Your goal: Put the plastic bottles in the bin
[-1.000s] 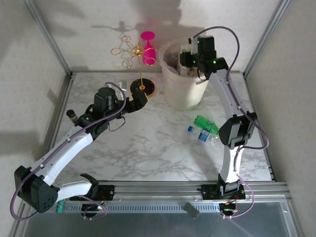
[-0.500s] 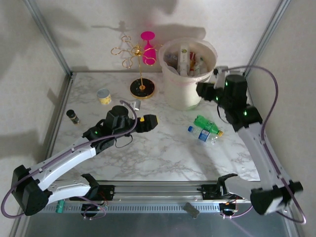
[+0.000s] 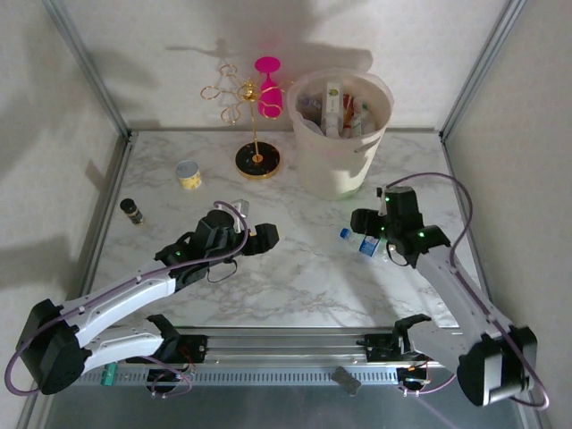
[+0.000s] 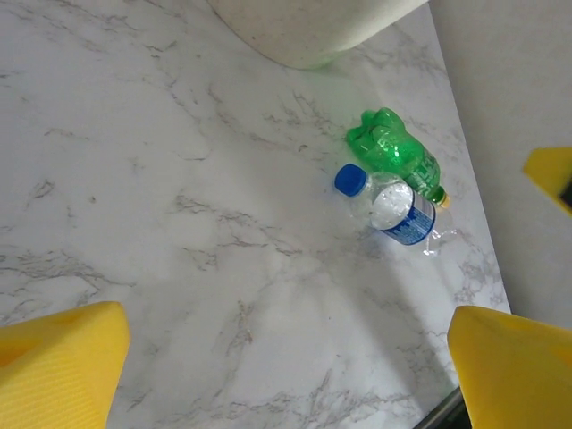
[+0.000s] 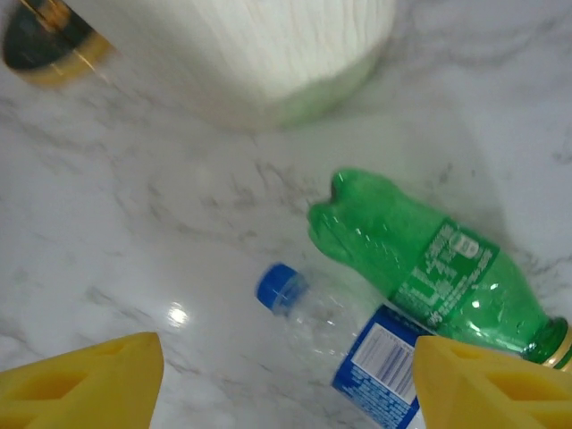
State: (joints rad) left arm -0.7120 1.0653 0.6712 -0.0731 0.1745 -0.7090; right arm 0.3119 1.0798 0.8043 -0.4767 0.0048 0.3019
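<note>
From above, we see the large round pale cream translucent bin (image 3: 329,174) at the back of the white marbled table (image 3: 295,277), with a white carton and other packaging inside it. The left gripper (image 3: 268,235) hovers well to the front left of the bin. The right gripper (image 3: 359,221) hangs just in front of the bin, over a clear plastic bottle (image 3: 365,245) with a blue cap that lies on the table. In the left wrist view, we find the yellow fingers wide apart with nothing between them. The clear plastic bottle lies in front of the bin, touching a crumpled green plastic bottle (image 4: 393,150) that lies nearer the bin. In the right wrist view, the fingers are likewise released and hold nothing. Both bottles lie side by side on the marble below, the green one's base pointing toward the bin.
</note>
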